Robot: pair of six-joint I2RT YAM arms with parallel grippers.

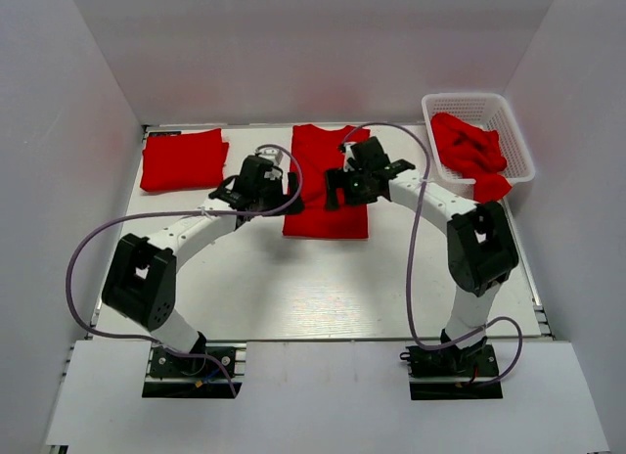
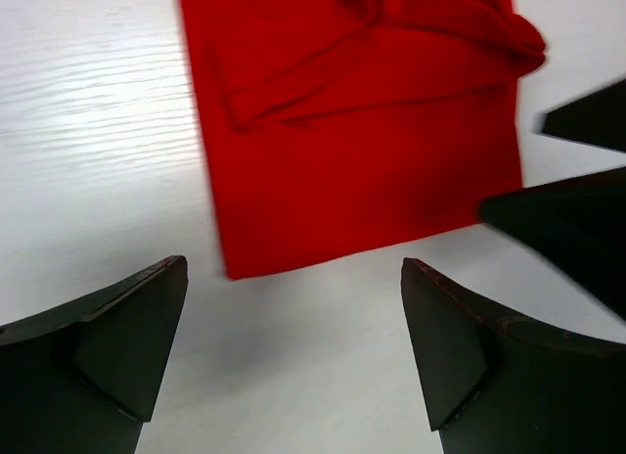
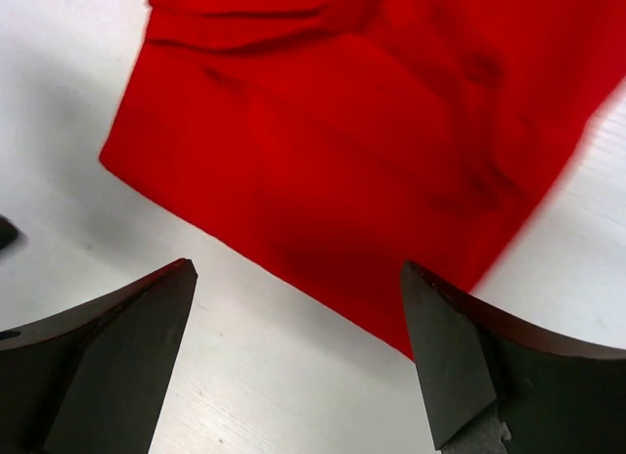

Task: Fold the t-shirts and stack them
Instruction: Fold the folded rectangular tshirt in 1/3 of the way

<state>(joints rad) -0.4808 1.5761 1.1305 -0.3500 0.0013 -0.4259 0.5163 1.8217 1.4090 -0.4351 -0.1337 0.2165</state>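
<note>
While both arms hang over the white table [image 1: 293, 288] | left gripper [image 2: 293, 268]: jaws wide, empty | right gripper [image 3: 293, 268]: same | half-folded t-shirt [image 1: 326, 204] flat under both | folded t-shirt [image 1: 183, 158] far left | crumpled t-shirts [image 1: 469, 146] in basket [image 1: 521, 146] far right

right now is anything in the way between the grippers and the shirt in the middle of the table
Nothing visible. The left gripper and right gripper both hang open at the edge of the middle shirt, with only open air between them and the cloth.
</note>
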